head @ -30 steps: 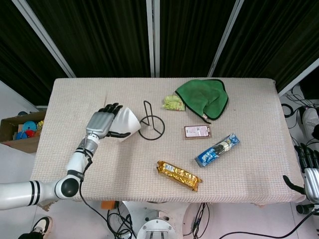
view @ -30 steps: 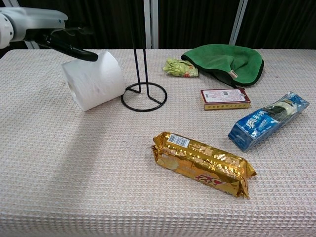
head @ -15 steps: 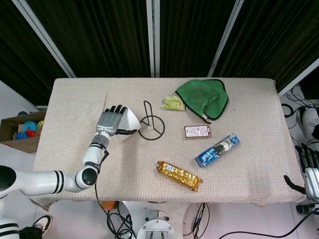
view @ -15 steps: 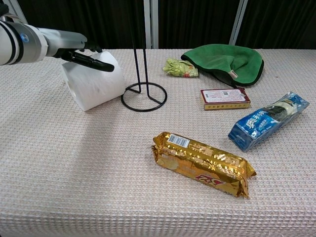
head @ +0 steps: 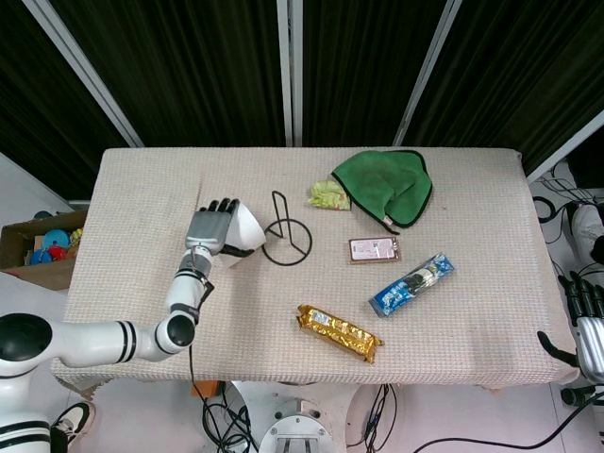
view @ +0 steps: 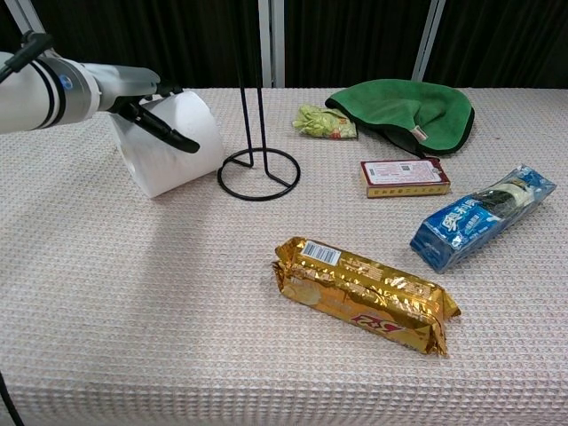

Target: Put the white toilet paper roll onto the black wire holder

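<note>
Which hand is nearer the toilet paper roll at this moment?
Left. The left hand is on the toilet paper roll; the right hand hangs off the table's far right edge.

Robotics lab or test cell. Indicators: a single table covered with beige waffle-weave cloth stands before black curtain panels divided by pale metal struts. Loose cables and a robot base lie on the floor below the table's near edge. A cardboard box of coloured toys sits on the floor off the left edge.
</note>
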Motion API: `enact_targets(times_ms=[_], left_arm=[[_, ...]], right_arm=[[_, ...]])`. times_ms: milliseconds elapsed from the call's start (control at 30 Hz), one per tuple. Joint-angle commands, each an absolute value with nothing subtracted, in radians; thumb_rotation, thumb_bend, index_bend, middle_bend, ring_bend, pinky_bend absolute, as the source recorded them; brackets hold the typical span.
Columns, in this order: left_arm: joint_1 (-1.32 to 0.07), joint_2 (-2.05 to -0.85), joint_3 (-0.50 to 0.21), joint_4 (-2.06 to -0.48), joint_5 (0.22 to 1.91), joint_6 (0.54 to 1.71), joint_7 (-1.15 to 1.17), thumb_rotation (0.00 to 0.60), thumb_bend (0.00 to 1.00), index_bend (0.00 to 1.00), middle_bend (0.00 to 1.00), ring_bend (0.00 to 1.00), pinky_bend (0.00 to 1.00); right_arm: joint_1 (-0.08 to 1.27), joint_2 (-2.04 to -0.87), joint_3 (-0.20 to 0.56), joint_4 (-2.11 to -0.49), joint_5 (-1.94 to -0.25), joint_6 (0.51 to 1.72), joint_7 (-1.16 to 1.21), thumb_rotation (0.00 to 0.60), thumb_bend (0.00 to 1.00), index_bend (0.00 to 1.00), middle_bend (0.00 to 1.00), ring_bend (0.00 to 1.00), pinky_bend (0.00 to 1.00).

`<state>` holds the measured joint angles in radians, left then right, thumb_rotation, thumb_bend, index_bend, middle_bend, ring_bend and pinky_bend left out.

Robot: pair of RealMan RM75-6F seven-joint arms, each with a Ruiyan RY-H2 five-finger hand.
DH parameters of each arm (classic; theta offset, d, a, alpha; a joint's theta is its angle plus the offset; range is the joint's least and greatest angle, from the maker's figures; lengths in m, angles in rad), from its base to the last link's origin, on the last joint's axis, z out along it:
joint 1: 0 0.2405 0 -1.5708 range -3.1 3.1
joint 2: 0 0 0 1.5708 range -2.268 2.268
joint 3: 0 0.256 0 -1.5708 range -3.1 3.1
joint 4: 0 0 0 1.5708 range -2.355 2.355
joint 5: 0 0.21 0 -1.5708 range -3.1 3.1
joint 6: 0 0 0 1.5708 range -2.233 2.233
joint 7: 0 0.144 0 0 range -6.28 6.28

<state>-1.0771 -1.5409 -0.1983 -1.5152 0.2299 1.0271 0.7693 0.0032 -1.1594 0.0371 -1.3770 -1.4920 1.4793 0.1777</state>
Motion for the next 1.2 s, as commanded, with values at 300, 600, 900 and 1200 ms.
enact_targets(times_ms=[300,600,900,1200], left_arm=[[-1.046,-1.586,-0.247,-1.49,0.287,1.085,0.691,0.561,0.18,0.09,0.37,0.34,0.41],[-0.929,-1.464,-0.321,-1.668,0.505,1.201,0.482,0.6,0.27,0.24,0.5,0.5,0.47],[-0.75,-1.349,-0.505,-1.802,0.702,1.352,0.074,0.6,0.27,0.28,0.5,0.51,0.45],[-0.685,-1.407,-0.651,-1.812,0.712,1.406,-0.209,0.6,0.27,0.28,0.48,0.49,0.41]], right_arm=[[0.004,-1.166,0.038,-1.365,-1.485,1.472,0.184,0.6,0.19,0.0,0.0,0.0,0.0],[0.003,-1.163,0.041,-1.361,-1.484,1.475,0.192,0.6,0.2,0.0,0.0,0.0,0.0],[0.002,-1.165,0.038,-1.374,-1.501,1.49,0.18,0.6,0.2,0.0,0.0,0.0,0.0],[-0.007,-1.152,0.043,-1.404,-1.498,1.512,0.152,0.6,0.2,0.0,0.0,0.0,0.0]])
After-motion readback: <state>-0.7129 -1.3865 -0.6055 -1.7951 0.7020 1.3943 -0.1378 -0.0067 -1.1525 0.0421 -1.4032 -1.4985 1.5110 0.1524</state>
